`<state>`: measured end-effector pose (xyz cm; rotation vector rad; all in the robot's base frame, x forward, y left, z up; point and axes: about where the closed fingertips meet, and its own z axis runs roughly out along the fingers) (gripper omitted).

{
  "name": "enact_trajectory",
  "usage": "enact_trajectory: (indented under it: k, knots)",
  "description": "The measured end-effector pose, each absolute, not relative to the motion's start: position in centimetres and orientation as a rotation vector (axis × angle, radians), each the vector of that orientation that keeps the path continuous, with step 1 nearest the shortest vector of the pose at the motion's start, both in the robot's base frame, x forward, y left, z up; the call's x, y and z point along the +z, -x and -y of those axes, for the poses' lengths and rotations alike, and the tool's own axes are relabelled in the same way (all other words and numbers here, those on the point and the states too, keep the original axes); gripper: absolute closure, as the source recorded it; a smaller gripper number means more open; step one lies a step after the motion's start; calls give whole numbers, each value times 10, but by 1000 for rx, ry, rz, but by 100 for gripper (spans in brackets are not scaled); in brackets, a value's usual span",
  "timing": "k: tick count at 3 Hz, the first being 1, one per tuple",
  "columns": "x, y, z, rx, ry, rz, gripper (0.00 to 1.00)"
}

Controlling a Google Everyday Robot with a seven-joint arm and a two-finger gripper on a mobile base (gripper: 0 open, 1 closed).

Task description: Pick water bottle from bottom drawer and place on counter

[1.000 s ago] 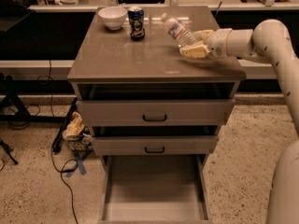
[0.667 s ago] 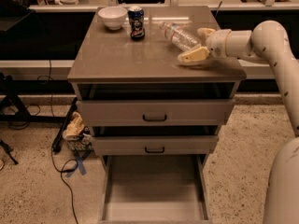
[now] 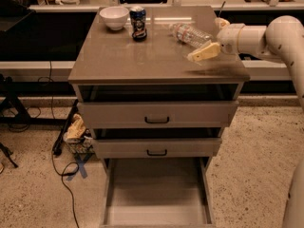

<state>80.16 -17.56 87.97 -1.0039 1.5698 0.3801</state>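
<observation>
Camera view: bottle [image 3: 190, 33] lies on its side on the counter [image 3: 128, 56], right of the can [image 3: 138, 23]; end effector [image 3: 213, 38], farther right of the can, is released, fingers [image 3: 204, 52] spread beside the bottle

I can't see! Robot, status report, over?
Gripper open, over counter's right side. Bottle lying on counter, beside it. Can, bowl close together.

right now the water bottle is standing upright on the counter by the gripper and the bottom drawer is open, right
Not quite. The camera view shows the water bottle lying on its side on the counter, not standing upright. The rest holds: it is by the gripper, which sits open over the counter's right rear, and the bottom drawer is open.
</observation>
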Motion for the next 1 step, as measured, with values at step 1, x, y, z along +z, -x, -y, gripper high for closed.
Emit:
enact_trajectory:
  k: [1]
  knots:
    - [932,-775,211,191,956,-1512,0]
